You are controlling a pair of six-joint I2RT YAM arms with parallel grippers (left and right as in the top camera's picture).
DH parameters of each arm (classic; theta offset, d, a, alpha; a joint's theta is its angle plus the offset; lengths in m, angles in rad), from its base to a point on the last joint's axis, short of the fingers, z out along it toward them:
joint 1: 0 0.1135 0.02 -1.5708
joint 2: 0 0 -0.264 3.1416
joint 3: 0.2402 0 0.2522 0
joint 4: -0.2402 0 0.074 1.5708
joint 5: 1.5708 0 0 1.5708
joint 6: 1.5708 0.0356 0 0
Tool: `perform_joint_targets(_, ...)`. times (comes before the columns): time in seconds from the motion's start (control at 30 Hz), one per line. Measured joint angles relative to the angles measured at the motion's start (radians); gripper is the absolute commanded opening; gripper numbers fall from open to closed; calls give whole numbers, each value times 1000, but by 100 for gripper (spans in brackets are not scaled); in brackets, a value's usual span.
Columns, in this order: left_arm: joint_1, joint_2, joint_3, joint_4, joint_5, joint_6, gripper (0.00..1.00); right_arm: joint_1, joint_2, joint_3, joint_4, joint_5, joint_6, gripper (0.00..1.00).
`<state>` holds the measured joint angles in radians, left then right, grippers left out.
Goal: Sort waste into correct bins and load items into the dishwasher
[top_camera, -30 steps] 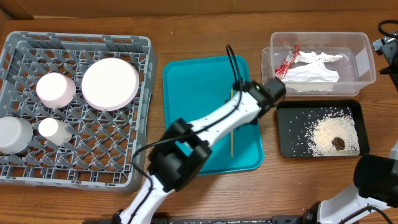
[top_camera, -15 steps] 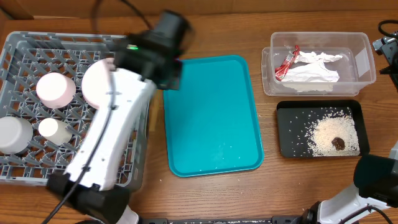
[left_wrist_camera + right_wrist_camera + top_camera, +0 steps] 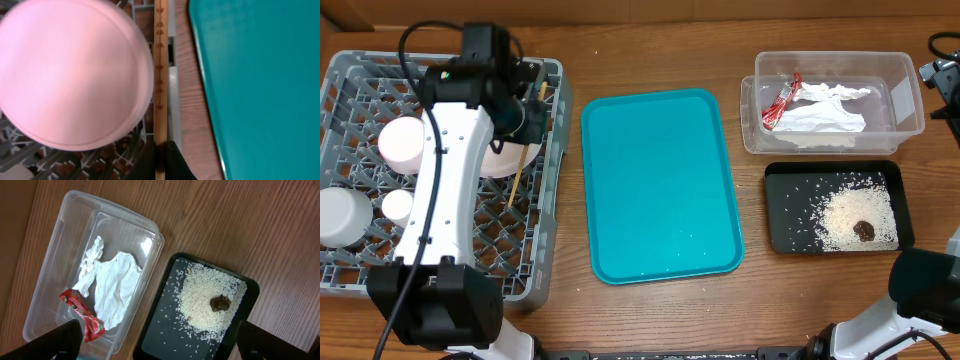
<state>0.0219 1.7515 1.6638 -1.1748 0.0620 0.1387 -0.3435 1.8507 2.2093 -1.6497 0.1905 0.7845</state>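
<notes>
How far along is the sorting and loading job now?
Done: red wrapper and napkin lie in the clear tub, rice and brown lump in the black tray, plate, bowls and cup in the grey rack. In hand: the left hand holds a chopstick over the rack. Left: setting it down, it seems.

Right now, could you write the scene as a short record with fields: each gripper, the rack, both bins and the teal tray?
left gripper: shut on a chopstick, at the right edge of the dish rack, beside the plate
right gripper: open, holding nothing, above the two bins
dish rack: plate, pink bowl, cup, white bowl
clear tub: red wrapper, napkin
black tray: rice, brown lump
teal tray: on the table between rack and bins
</notes>
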Motion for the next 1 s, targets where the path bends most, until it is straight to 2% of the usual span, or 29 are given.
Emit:
perform_joint_targets(0.3, 47, 1, -196, 152, 56, 1, 4, 0, 0, 0, 0, -1, 0, 100)
perform_joint_targets(0.6, 47, 1, -206, 180, 118, 21, 4, 0, 0, 0, 0, -1, 0, 100)
perform_joint_targets(1.0, 47, 1, -230, 203, 78, -29, 6, 0, 0, 0, 0, 0, 0, 100)
